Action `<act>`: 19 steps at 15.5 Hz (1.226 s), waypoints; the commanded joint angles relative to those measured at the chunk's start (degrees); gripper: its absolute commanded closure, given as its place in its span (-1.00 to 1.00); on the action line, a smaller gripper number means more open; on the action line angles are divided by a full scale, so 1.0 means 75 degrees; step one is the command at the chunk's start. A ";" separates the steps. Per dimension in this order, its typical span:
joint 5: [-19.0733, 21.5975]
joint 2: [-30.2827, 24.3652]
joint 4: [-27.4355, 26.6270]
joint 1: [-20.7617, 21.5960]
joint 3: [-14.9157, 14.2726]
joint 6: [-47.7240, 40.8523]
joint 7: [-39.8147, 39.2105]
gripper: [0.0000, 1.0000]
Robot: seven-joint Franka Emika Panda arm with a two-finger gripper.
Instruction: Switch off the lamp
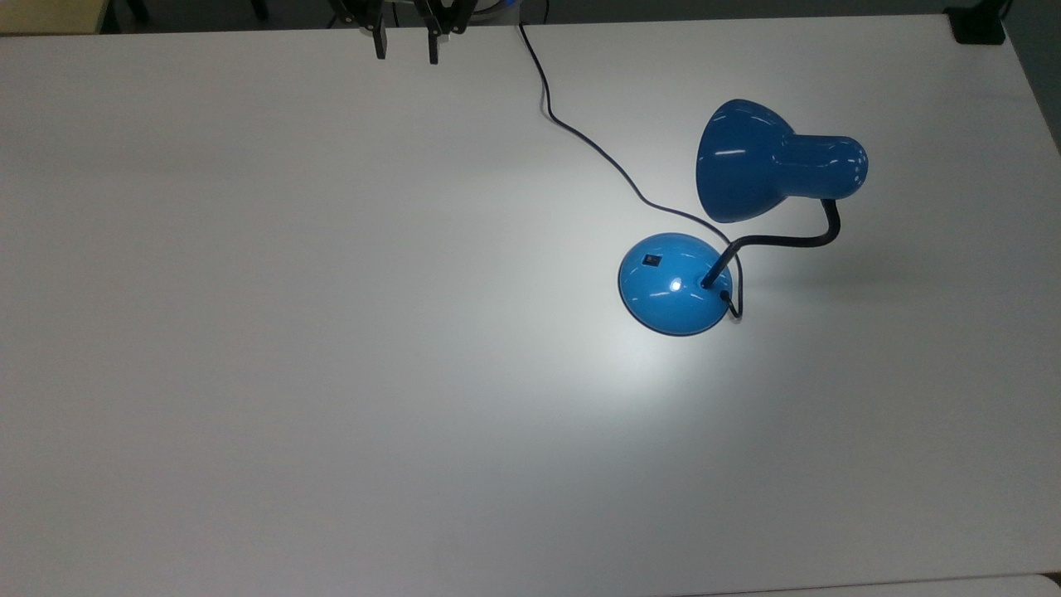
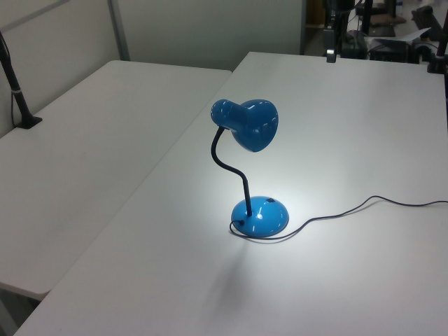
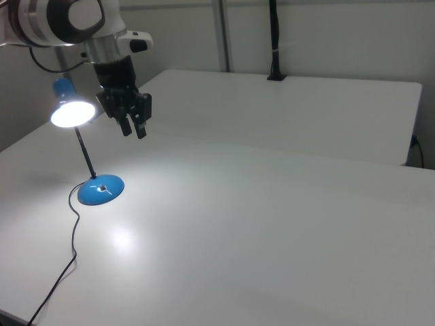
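One lit lamp (image 1: 675,283) stands toward the top view's right on the table (image 1: 331,373), wide bare surface around it. One gripper (image 1: 406,48) hangs at the far edge, fingers parted, grasping nothing.

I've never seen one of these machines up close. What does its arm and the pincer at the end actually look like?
The arm is bulky, made of rounded white segments with dark grey rings at the joints. It narrows to a black wrist block carrying the pincer, which is all black: a squarish body with two short, slim fingers. I can't make out any markings on it.
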 commanded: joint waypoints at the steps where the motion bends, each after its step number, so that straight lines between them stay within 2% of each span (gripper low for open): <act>1: -0.0034 -0.0014 0.0015 0.0039 -0.0015 -0.0094 0.0020 0.81; 3: -0.0022 -0.0014 0.0015 0.0039 -0.0015 -0.0094 -0.0003 1.00; 11: -0.0010 0.0091 -0.0171 0.0121 0.0067 0.0208 -0.0143 1.00; 12: 0.0001 0.0115 -0.0323 0.0167 0.0091 0.0512 -0.0144 1.00; 15: -0.0022 0.0267 -0.0955 0.0764 0.0091 0.1356 -0.0155 1.00; 19: -0.0034 0.0291 -0.2139 0.1339 0.0102 0.3324 -0.0155 1.00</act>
